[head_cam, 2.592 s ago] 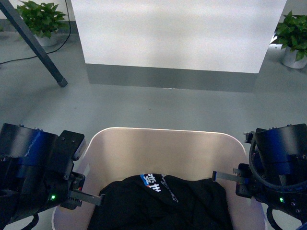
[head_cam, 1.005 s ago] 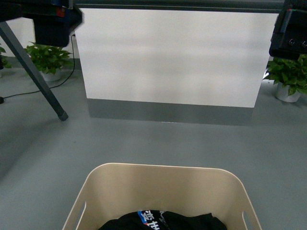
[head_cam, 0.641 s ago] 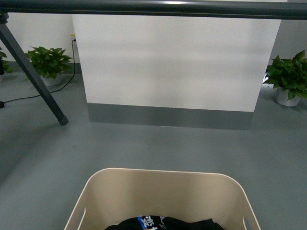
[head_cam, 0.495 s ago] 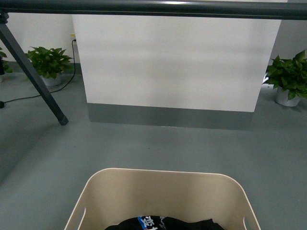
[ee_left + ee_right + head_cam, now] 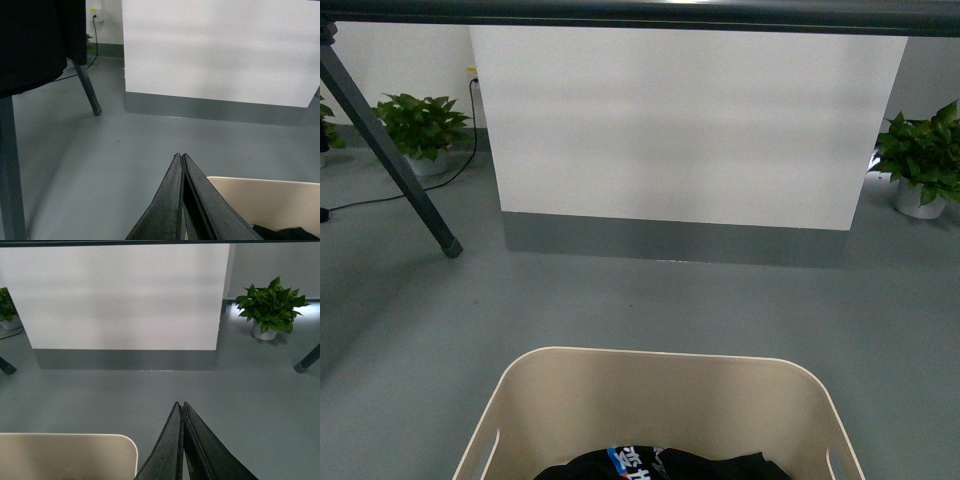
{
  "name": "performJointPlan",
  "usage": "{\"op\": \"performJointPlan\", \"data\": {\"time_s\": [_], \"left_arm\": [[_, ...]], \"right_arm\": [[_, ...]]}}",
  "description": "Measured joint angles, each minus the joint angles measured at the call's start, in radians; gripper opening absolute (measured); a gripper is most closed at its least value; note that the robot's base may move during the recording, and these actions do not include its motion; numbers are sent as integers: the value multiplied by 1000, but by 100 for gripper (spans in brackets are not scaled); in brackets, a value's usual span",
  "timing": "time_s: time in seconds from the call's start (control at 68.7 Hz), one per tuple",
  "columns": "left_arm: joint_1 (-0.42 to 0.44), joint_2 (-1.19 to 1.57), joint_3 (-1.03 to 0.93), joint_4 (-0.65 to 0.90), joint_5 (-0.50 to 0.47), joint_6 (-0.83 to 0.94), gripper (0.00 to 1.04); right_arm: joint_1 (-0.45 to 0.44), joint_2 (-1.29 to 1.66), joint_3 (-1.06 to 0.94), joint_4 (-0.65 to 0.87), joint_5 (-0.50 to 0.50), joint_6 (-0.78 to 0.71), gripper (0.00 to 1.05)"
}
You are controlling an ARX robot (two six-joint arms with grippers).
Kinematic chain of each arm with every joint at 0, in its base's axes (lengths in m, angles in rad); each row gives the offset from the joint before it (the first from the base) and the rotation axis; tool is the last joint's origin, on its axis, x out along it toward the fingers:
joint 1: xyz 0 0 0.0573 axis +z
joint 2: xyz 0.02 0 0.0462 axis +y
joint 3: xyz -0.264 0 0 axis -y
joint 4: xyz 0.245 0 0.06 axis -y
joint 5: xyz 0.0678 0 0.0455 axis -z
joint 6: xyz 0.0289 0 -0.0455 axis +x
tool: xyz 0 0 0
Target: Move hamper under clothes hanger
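I see the hamper (image 5: 660, 400) on the floor below the clothes hanger (image 5: 640, 14) bar. The black garment (image 5: 660, 465) inside carries blue-and-white print I cannot read. Left gripper (image 5: 180, 157) and right gripper (image 5: 180, 405) are both closed, gripping nothing.

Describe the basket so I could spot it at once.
Start at the big white wall panel and come down across the grey floor toward the camera. The hamper sits there: a beige rounded tub holding black clothing, the only pale container without a green plant in it.
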Motion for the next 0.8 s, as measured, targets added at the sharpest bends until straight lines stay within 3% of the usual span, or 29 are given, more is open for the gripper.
{"op": "performJointPlan", "data": {"time_s": [0.204,0.408,0.801], "left_arm": [[1,-99,-32,-67,5,0,3],[1,-169,-72,-82,5,0,3],[1,-352,-72,-253,5,0,3]], "right_arm": [[0,-72,-56,-1,-4,0,2],[0,-191,-74,-113,-5,0,2],[0,-402,-75,-309,-5,0,2]]}}
